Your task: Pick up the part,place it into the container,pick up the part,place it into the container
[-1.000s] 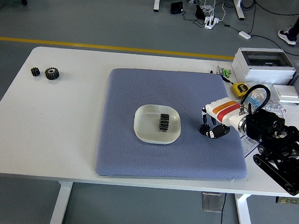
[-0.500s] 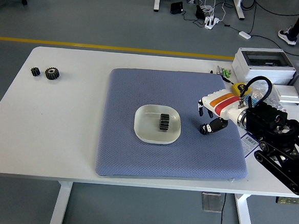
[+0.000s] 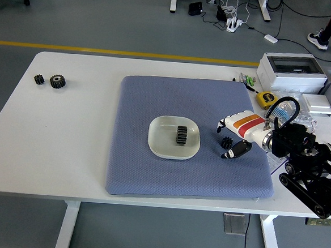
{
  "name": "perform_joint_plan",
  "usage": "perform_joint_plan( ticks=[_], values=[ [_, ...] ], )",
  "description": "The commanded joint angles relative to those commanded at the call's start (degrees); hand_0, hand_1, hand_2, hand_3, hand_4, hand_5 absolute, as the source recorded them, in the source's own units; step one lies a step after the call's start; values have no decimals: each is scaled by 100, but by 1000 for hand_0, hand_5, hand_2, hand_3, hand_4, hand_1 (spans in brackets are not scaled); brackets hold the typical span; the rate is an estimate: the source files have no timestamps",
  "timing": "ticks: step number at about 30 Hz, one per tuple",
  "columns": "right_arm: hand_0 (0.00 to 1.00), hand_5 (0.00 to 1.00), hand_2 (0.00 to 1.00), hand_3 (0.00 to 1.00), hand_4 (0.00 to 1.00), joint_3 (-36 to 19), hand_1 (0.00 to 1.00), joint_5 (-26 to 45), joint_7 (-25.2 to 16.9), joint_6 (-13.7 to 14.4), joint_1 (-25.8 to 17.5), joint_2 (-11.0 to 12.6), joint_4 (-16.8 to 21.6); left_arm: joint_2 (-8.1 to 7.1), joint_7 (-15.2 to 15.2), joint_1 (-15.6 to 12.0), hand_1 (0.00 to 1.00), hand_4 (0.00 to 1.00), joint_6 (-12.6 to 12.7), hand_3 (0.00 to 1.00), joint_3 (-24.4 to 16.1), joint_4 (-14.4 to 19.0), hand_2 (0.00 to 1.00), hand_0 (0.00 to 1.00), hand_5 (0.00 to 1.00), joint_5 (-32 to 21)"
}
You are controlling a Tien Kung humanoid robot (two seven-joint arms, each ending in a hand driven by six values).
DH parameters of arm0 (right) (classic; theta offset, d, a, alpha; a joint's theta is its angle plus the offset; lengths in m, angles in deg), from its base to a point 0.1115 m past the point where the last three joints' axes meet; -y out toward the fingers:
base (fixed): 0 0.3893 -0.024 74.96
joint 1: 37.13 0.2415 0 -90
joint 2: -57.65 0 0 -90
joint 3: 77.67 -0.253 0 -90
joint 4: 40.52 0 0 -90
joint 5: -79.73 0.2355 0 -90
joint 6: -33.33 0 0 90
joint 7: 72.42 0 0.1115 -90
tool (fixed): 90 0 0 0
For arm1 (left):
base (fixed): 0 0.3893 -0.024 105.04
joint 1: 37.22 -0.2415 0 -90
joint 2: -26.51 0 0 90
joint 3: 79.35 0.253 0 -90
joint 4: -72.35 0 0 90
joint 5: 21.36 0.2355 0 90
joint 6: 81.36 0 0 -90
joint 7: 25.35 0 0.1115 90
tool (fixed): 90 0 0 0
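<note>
Right hand point(image 3: 230, 141) enters from 3 o'clock and sits over the right part of the blue mat point(image 3: 150, 174). White casing with orange and red stripes. Fingers point(image 3: 221, 125) spread loosely above, thumb point(image 3: 236, 151) below, with a small black gear point(image 3: 226, 142) lying on the mat in the gap between them. Fingers open around it, not closed on it; whether any fingertip touches the gear cannot be told. Hand holds nothing.

White container point(image 3: 174, 137), a shallow rounded-square dish, rests near the mat's centre, at 9 o'clock from the hand and apart from it. Inside stands one larger black gear point(image 3: 181, 135), on edge, right of the dish's middle.

Two more black gears on the bare white bench point(image 3: 67, 151), well off the mat toward 10 o'clock from the dish: a tiny one point(image 3: 39, 79) and a bigger one point(image 3: 57, 81) just beside it on its right.

Clutter at the bench's far right corner, around 1 o'clock from the hand: a white box with clear lid point(image 3: 292, 71), a yellow tape measure point(image 3: 264, 98), a clear plastic bag point(image 3: 294, 115) partly behind the arm.

Left hand not seen. Black right arm point(image 3: 312, 174) fills the lower right edge.
</note>
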Motion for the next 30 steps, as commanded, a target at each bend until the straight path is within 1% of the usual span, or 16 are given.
perform_joint_plan(
  ticks=[4,5,10,11,16,17,22,23,30],
  values=[
    [463,251,590,528,880,48,551,89,7,105,-12,-47,-151,3,2,2,669,580,0,558,12,0,625,670,528,-12],
    [476,196,519,503,685,59,490,119,5,111,-12,-52,-176,5,2,3,668,581,0,559,9,0,625,671,529,-9],
    [476,196,519,503,685,131,490,226,-19,144,-4,-85,-298,8,4,3,668,581,1,559,19,0,625,671,529,-14],
    [512,161,489,494,602,138,468,223,-12,143,-3,-94,-327,8,4,3,669,581,0,559,22,0,625,670,528,-14],
    [512,161,489,494,602,142,468,199,32,139,-19,-107,-394,8,3,1,669,581,2,559,38,0,625,670,528,-24],
    [440,113,459,491,622,134,448,180,45,149,-26,-100,-387,8,3,0,669,581,1,559,38,0,625,669,529,-20],
    [440,113,459,491,622,103,448,98,86,169,-35,-72,-342,7,5,-13,669,581,-3,559,46,0,625,669,529,-23],
    [378,67,434,493,624,100,411,84,92,164,-37,-65,-328,8,6,-15,672,581,-4,559,47,0,626,670,529,-22],
    [375,54,429,493,624,18,407,-23,116,150,-81,4,-133,11,6,-36,671,581,-11,559,49,0,624,670,529,-12]
  ],
)
